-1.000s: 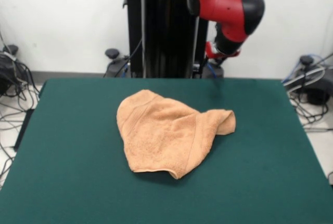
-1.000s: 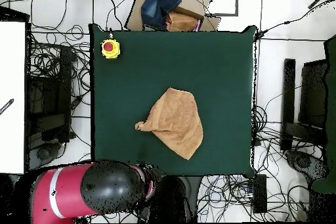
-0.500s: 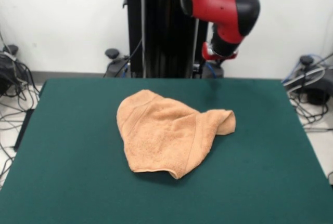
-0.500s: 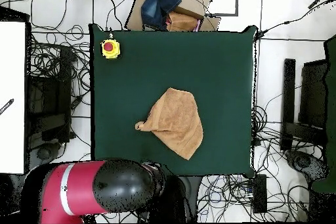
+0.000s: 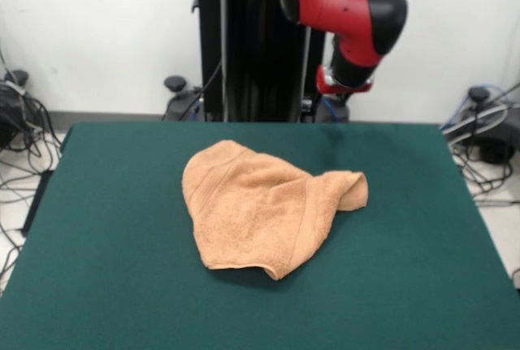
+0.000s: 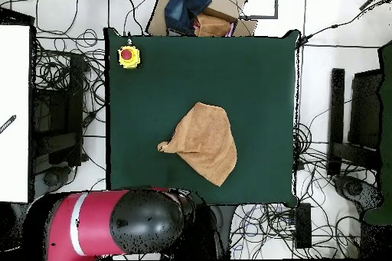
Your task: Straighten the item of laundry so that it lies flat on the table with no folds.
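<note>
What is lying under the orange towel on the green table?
Only the green table shows around the orange towel. The towel is folded over itself, so its lower layers and the cloth beneath are covered.

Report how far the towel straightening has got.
Nothing looks done: the towel lies crumpled on the table, folded over itself with one corner bunched to a point. Nothing is in hand; the arm is drawn back off the table, its gripper open. All of the unfolding and flattening is left.

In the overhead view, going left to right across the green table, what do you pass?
Yellow box with red button → peach-orange towel → bare green table out to its right edge.
</note>
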`<action>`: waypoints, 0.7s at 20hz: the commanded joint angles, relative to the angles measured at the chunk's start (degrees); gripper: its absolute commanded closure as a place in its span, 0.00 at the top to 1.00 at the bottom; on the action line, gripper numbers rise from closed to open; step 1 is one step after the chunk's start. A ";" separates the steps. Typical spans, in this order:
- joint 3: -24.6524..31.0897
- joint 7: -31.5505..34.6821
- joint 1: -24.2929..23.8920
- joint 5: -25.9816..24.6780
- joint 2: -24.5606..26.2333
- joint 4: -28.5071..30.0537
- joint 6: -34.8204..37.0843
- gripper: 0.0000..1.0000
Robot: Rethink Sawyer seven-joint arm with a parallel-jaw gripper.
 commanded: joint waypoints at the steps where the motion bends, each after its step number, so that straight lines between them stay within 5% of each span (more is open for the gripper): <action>1: -0.45 10.40 -0.57 2.06 -1.17 -8.99 3.46 1.00; 7: 3.71 5.14 -7.55 0.14 -0.40 -14.83 8.87 1.00; 14: 2.06 4.21 -6.37 -0.67 0.86 -24.45 18.65 1.00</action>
